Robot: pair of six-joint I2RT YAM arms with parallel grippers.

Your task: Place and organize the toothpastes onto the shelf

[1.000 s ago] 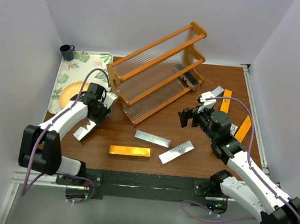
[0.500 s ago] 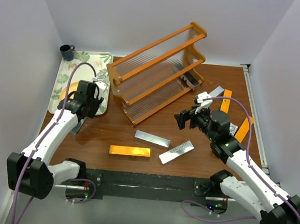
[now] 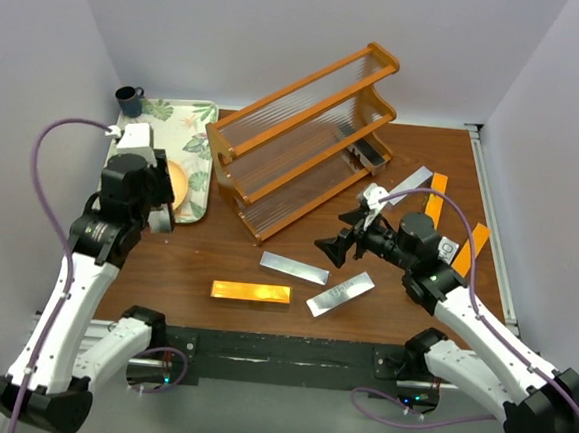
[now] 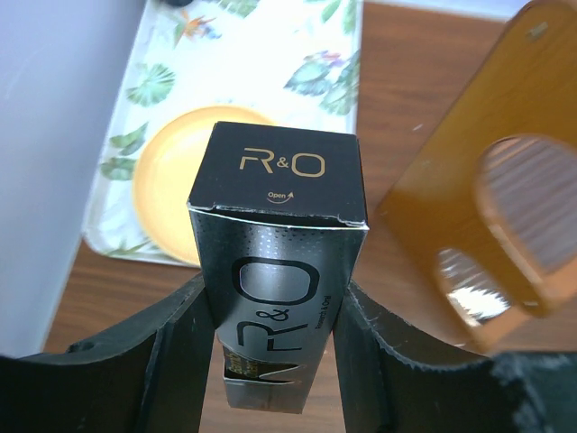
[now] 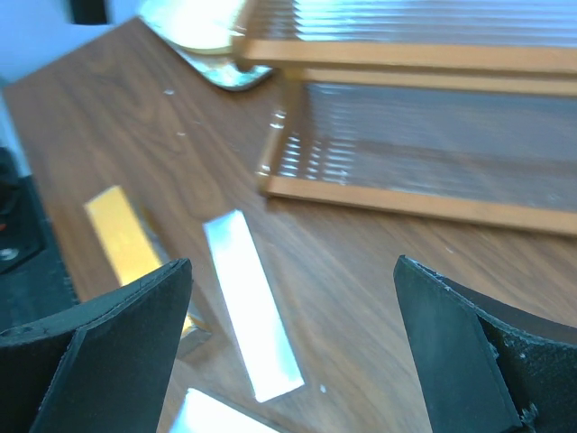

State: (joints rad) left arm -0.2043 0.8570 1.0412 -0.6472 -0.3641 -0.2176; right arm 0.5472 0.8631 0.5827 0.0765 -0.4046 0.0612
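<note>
My left arm was raised high to the left of the shelf (image 3: 301,89), with its wrist tipped down over the floral tray (image 3: 192,114). My left claw (image 4: 270,361) was clamped on a dark grey toothpaste carton (image 4: 275,234), lettered end up. In front of the shelf, a gold carton (image 3: 250,292) and two silver cartons (image 3: 294,268) lay flat on the counter (image 3: 425,147). My right arm reached toward the shelf's front. My right claw (image 3: 329,250) was spread wide apart, hovering above those silver cartons. Orange cartons (image 3: 435,198) lay right of the shelf.
</note>
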